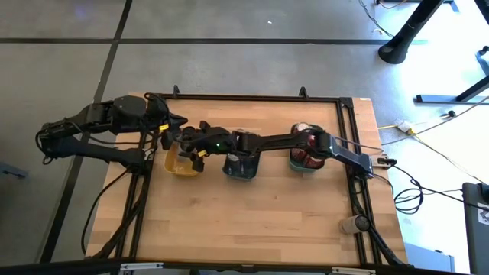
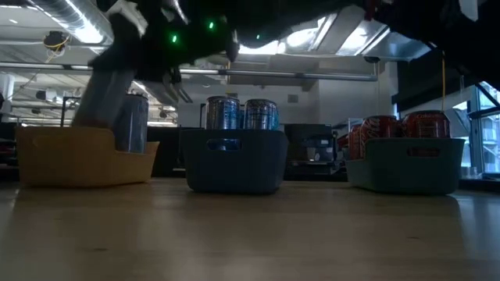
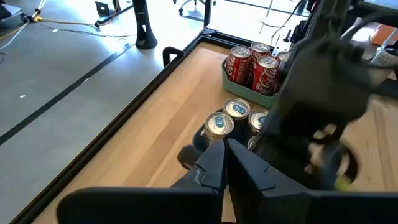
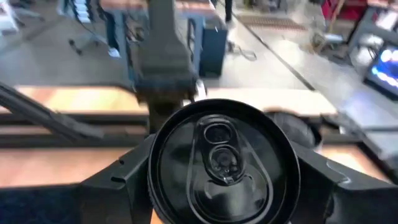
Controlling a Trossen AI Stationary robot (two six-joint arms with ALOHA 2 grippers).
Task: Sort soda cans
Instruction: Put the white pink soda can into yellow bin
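almost nothing can be read here. the red soda cans [image 3: 252, 65] in the teal tray [image 3: 249, 94] carry white cursive lettering in the left wrist view, which reads coca-cola. the silver-grey soda cans [image 2: 241, 114] in the grey-blue tray [image 2: 233, 161] show blue markings in the low view, too small to read. the dark can top [image 4: 222, 163] in the right wrist view bears no legible print. no numbers, signs or labels can be read on the counter [image 1: 252, 218], the yellow tray [image 2: 82, 156] or in the room behind.
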